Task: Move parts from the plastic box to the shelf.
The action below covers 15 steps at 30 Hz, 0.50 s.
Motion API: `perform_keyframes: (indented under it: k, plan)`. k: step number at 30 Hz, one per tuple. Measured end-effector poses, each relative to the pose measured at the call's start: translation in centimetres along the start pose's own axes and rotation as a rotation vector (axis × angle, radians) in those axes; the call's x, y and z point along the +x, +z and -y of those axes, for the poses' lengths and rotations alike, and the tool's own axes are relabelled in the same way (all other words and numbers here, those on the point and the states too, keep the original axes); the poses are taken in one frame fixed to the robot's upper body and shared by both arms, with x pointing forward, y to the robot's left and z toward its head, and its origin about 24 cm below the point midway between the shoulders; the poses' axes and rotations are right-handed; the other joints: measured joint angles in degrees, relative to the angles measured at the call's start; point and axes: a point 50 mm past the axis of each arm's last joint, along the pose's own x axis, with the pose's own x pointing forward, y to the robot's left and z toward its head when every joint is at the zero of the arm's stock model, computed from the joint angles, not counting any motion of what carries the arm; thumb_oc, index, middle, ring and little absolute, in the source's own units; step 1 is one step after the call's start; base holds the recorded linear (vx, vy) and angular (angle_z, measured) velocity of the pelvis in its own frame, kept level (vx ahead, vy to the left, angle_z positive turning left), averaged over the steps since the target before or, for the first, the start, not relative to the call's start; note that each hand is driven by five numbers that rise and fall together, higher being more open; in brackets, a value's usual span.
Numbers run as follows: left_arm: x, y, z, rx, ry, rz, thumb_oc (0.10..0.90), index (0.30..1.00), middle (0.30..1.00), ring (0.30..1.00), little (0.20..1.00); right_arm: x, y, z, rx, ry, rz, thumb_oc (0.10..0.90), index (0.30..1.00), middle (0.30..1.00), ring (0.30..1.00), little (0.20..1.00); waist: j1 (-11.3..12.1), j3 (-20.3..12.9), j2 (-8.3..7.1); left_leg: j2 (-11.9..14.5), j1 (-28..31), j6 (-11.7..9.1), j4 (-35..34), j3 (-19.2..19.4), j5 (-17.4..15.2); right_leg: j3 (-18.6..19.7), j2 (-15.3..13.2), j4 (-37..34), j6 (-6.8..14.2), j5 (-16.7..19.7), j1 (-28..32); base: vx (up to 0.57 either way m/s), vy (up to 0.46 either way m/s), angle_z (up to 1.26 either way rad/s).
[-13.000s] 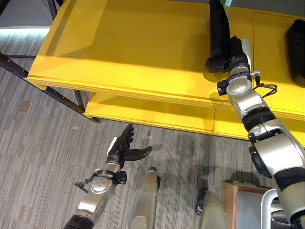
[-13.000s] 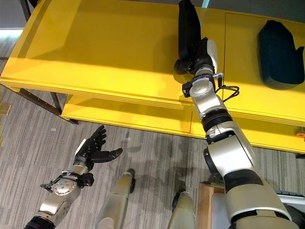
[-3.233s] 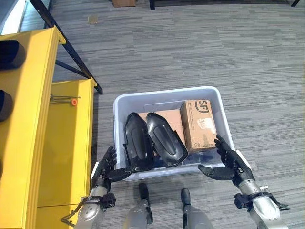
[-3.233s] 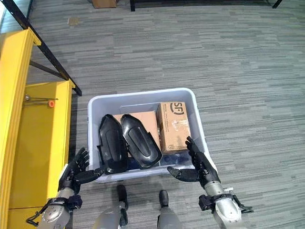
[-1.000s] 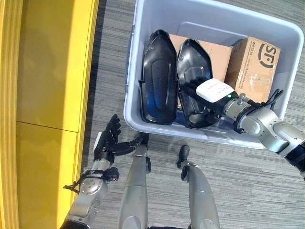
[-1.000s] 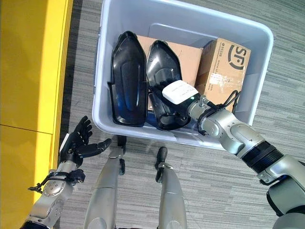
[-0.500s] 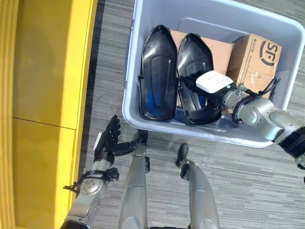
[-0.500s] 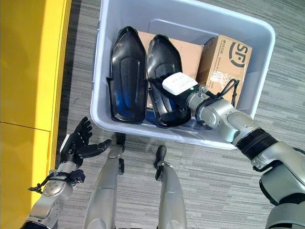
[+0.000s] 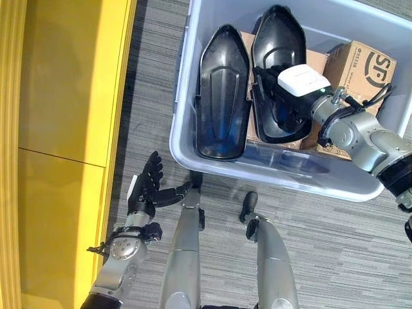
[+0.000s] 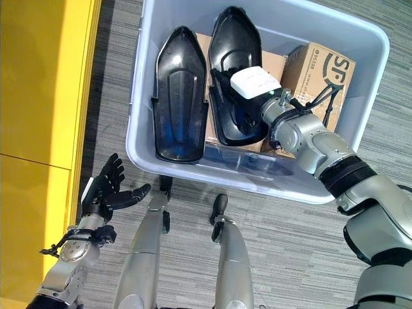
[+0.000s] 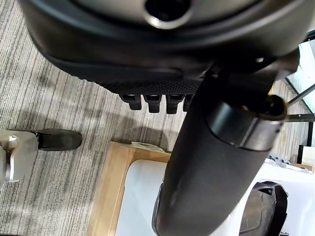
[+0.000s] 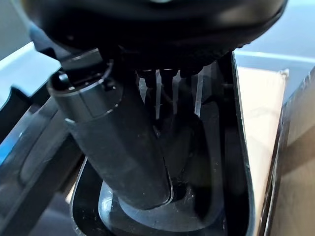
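A pale plastic box (image 9: 270,170) stands on the floor and holds two long black shell-shaped parts side by side. My right hand (image 9: 299,82), with the white cover on its back, reaches into the right black part (image 9: 277,38). Its fingers (image 9: 265,80) point open into that part and its thumb (image 12: 118,147) presses into the hollow of the part (image 12: 216,162). The left black part (image 9: 222,90) lies untouched, leaning on the box's near wall. My left hand (image 9: 145,190) hangs open and empty over the floor, beside the yellow shelf (image 9: 64,96).
A brown cardboard box (image 9: 360,64) fills the box's right end, and a flatter carton (image 10: 277,64) lies under the black parts. The yellow shelf runs along the left side, with striped grey carpet (image 9: 148,77) between it and the box.
The right black part has slid towards the box's far end with my right hand on it, now sitting ahead of the left part. My left hand has moved and is now lower.
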Motion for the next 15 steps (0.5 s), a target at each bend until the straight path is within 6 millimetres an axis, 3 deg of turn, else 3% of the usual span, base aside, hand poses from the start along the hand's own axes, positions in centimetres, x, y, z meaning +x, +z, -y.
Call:
perform_keyframes:
  k: [8, 15]
  plan:
    - [0.12, 0.1, 0.02, -0.035, 0.002, -0.001, 0.9, 1.0, 1.0, 1.0, 1.0, 0.03, -0.68, -0.06, -0.003, 0.006, -0.044, 0.9, 1.0, 1.0, 1.0, 1.0, 0.4, 0.0, 0.0, 0.0, 0.0, 0.0, 0.0, 0.0, 0.1, 0.0, 0.0, -0.1, 0.0, 0.0, 0.0, 0.0, 0.0, 0.0]
    - [0.12, 0.13, 0.01, -0.034, 0.002, 0.001, 0.9, 1.0, 1.0, 1.0, 1.0, -0.52, 0.21, 0.8, -0.043, 0.013, 0.002, 0.9, 1.0, 1.0, 1.0, 1.0, 0.0, 0.0, -0.02, 0.0, -0.1, 0.0, 0.1, 0.0, 0.1, -0.1, 0.0, -0.1, 0.0, 0.0, 0.0, 0.0, 0.0, 0.0]
